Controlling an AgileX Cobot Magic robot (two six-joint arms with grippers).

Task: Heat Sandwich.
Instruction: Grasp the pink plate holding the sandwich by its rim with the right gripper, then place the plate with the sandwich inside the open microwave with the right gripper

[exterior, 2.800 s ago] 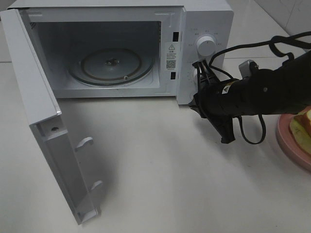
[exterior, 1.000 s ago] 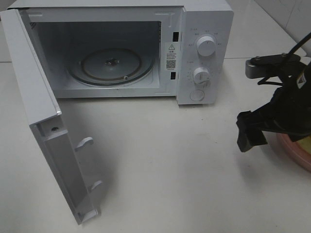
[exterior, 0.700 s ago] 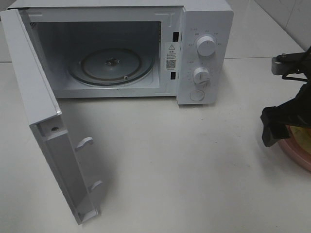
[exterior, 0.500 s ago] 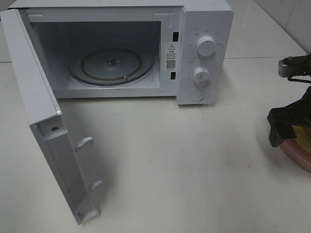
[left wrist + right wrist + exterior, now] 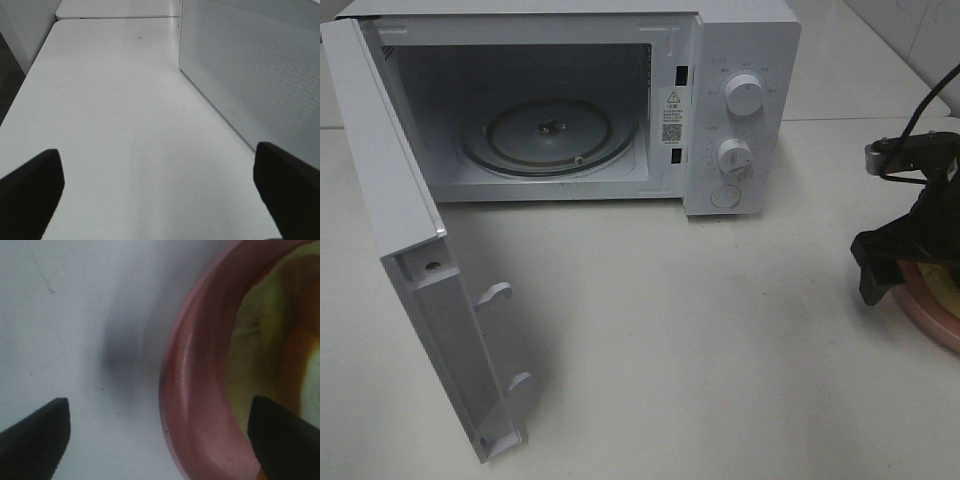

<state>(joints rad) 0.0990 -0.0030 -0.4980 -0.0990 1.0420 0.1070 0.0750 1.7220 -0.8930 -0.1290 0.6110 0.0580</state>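
Jaws of the right gripper point(image 5: 160, 440) gape wide and empty, straddling the plate point(image 5: 192, 390) rim; the sandwich point(image 5: 260, 355) on that plate is too blurred to tell its axis.

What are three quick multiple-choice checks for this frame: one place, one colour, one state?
1. Where is the right gripper?
A. at the knobs
B. over the rim of the plate
C. over a bowl

2. What colour is the plate?
A. blue
B. white
C. pink

3. How is the door of the microwave?
A. open
B. shut
C. taken off

Answers:
1 B: its open jaws straddle the rim, with the sandwich just inside it.
2 C: the rim shows pink in both the high and the right wrist view.
3 A: it stands swung out on its hinge, with the cavity in view.
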